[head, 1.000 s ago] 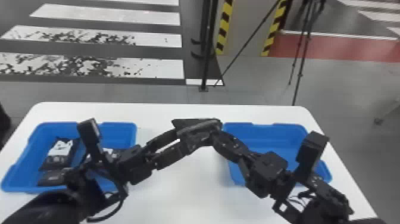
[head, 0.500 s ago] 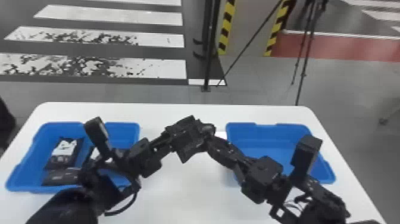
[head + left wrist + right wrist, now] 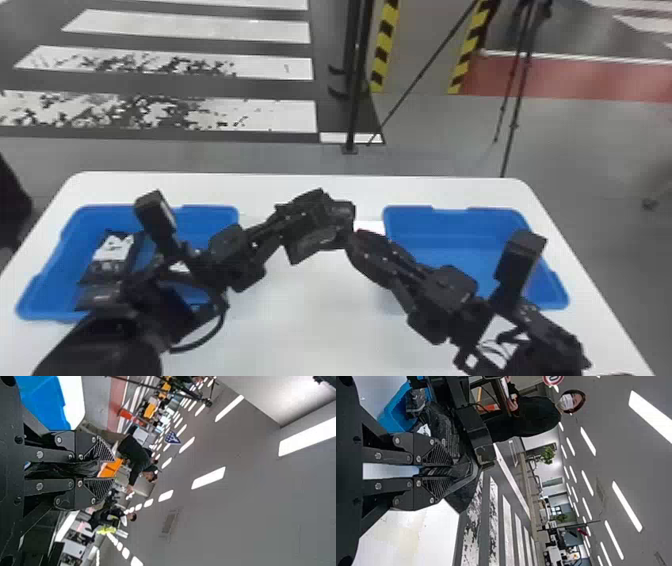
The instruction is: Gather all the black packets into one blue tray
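We list one black packet [image 3: 311, 243], pinched by left gripper [image 3: 291, 218] and right gripper [image 3: 353, 237] alike, above the table [image 3: 310, 320] between left tray [image 3: 50, 295] and right tray [image 3: 420, 227].

Beyond the white tabletop [image 3: 310, 310] lie white floor stripes [image 3: 185, 26], a black pole [image 3: 353, 100], yellow-and-black bands [image 3: 385, 45] and a red floor strip [image 3: 550, 80]. The right wrist view shows a green plant [image 3: 548, 455] and ceiling lights [image 3: 627, 506].

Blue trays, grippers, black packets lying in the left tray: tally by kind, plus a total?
Blue trays: 2 (left tray, right tray)
Grippers: 2 (left gripper, right gripper)
Packets in left tray: at least 2, arm hides part
Total: at least 6
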`<state>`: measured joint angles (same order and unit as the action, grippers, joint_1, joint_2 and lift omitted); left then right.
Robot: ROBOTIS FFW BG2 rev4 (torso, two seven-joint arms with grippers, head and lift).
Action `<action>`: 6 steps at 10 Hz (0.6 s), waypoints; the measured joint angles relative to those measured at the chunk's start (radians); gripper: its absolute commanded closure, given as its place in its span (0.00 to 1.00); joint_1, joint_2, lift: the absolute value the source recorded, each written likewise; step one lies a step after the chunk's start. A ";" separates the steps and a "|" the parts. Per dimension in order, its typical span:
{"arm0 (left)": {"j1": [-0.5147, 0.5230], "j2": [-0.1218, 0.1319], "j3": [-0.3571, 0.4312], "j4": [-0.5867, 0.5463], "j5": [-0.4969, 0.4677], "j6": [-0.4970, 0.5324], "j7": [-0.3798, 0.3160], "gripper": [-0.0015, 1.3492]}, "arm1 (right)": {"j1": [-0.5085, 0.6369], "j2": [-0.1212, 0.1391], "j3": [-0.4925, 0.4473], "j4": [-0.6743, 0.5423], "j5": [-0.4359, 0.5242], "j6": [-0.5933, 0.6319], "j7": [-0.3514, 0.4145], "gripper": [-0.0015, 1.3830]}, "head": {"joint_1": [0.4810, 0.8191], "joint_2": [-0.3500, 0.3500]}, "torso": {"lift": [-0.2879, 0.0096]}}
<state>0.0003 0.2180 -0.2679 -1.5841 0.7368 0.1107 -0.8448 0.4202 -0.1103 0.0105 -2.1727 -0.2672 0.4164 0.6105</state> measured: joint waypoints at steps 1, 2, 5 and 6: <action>0.006 0.000 0.031 0.000 -0.027 -0.032 -0.003 0.89 | 0.007 0.005 -0.015 0.019 -0.030 -0.016 0.000 0.03 | 0.63 0.39 | 0.60; 0.015 0.000 0.069 0.000 -0.051 -0.057 -0.013 0.89 | 0.021 0.014 -0.048 0.029 -0.049 -0.036 0.000 0.10 | 0.63 0.39 | 0.60; 0.073 0.012 0.231 -0.002 -0.132 -0.119 -0.037 0.89 | 0.081 0.042 -0.181 0.030 -0.071 -0.068 0.000 0.16 | 0.63 0.41 | 0.60; 0.093 0.020 0.305 -0.003 -0.184 -0.131 -0.043 0.89 | 0.107 0.051 -0.215 0.022 -0.074 -0.070 0.000 0.16 | 0.63 0.44 | 0.60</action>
<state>0.0937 0.2382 0.0368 -1.5866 0.5530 -0.0198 -0.8882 0.5276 -0.0593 -0.2049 -2.1505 -0.3410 0.3462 0.6105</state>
